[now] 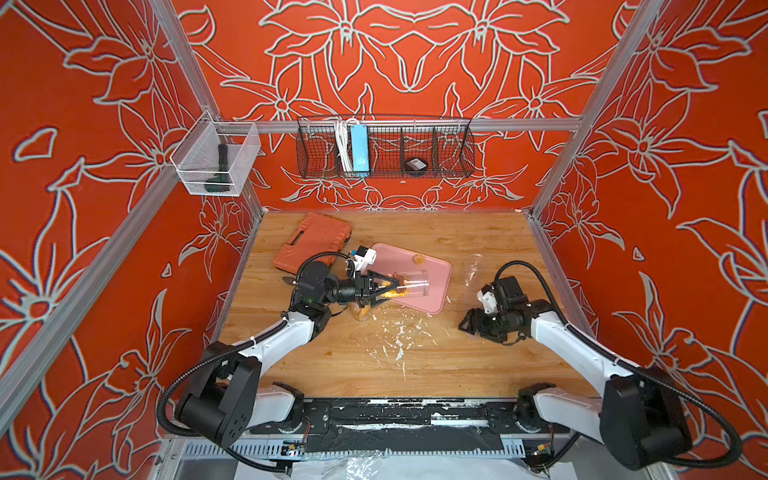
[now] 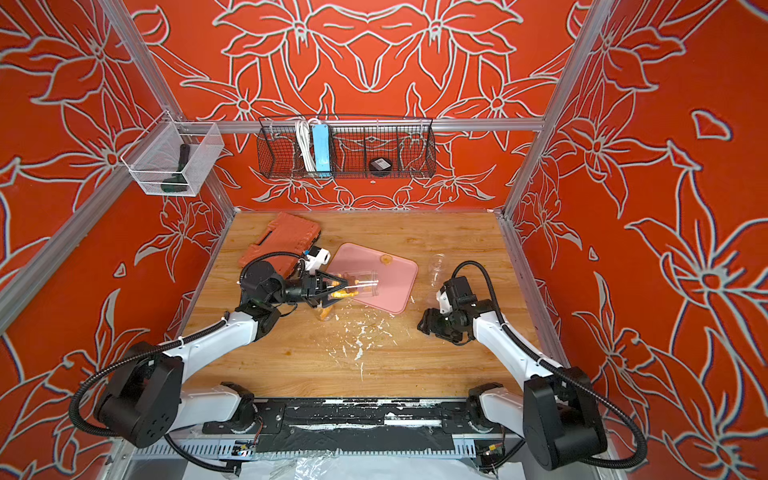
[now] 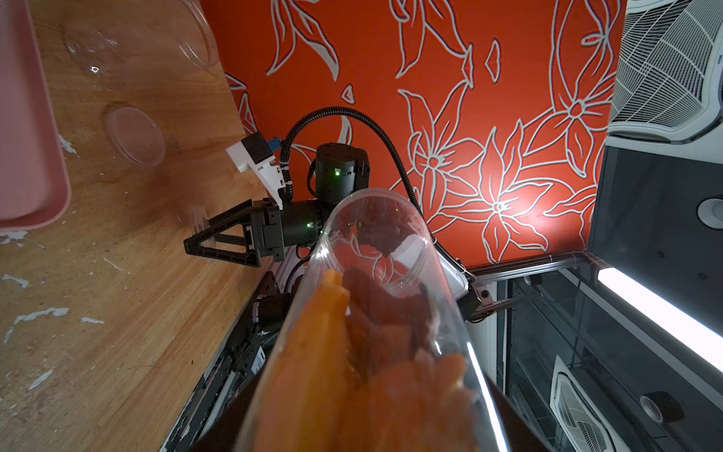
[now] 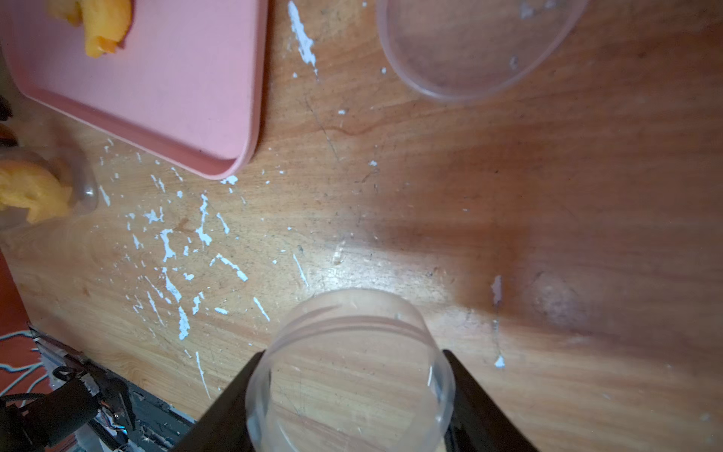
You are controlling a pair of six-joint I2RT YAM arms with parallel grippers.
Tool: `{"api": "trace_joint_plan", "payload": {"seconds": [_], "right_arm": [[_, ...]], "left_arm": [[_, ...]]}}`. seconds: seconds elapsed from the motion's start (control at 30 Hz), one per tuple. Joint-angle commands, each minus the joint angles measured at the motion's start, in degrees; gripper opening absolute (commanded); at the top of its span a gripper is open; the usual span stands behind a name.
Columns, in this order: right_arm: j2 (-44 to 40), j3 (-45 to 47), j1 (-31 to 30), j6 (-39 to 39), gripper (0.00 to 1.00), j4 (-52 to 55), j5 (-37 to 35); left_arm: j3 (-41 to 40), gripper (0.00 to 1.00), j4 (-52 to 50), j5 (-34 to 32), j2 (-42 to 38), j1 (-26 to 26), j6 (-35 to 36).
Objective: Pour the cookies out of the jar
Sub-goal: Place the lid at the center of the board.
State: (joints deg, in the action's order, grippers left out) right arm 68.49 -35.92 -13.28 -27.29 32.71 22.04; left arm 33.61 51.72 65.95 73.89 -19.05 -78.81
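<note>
A clear jar (image 1: pixel 411 286) (image 2: pixel 365 284) lies nearly level above the near left part of the pink tray (image 1: pixel 432 270), and my left gripper (image 1: pixel 395 286) is shut on it. The mouth points right. Orange and tan cookies (image 1: pixel 390 293) (image 3: pixel 321 352) fill its gripped end; the left wrist view looks along the jar (image 3: pixel 375 313) from there. One cookie (image 1: pixel 419 259) (image 4: pixel 103 27) lies on the tray's far side. My right gripper (image 4: pixel 352 354) (image 1: pixel 467 324) hangs low over the table right of the tray, shut on a clear cup (image 4: pixel 352 332).
A small clear container with orange pieces (image 1: pixel 360 312) (image 4: pixel 35 191) stands below the left gripper. White scuffs mark the table's middle. Another clear cup (image 1: pixel 473 266) and a flat clear lid (image 4: pixel 477 47) lie right of the tray. An orange case (image 1: pixel 313 241) lies at the far left.
</note>
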Motion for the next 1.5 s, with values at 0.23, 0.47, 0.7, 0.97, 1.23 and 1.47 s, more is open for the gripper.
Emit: {"api": "trace_joint_plan", "payload": {"seconds": [0.23,0.47,0.7,0.97,1.23,1.47], "right_arm": [[2.88,0.06,-0.29,0.20,0.74,-2.70,-1.60],[1.93,0.24,-0.32,0.14,0.78,-2.20,-2.18],[-0.10,0.14,-0.29,0.04,0.80,-1.02,-2.02],[-7.46,0.85,-0.31,-0.40,0.81,0.89,-0.21],[-10.74,-0.77,-0.29,0.13,0.81,2.97,2.88],[-11.45,-2.52,-0.29,1.40,0.81,4.25,4.50]], "left_arm": [[-0.38,0.63,0.06,1.94,-2.27,0.87,1.11],[-0.29,0.63,0.12,1.89,-2.50,0.99,0.93],[-0.21,0.63,-0.09,1.90,-2.38,1.11,1.19],[4.95,0.63,-5.00,4.09,1.59,4.58,6.14],[14.89,0.64,-13.76,7.92,10.77,7.18,14.85],[23.53,0.64,-21.77,10.61,20.45,7.80,23.03]]}}
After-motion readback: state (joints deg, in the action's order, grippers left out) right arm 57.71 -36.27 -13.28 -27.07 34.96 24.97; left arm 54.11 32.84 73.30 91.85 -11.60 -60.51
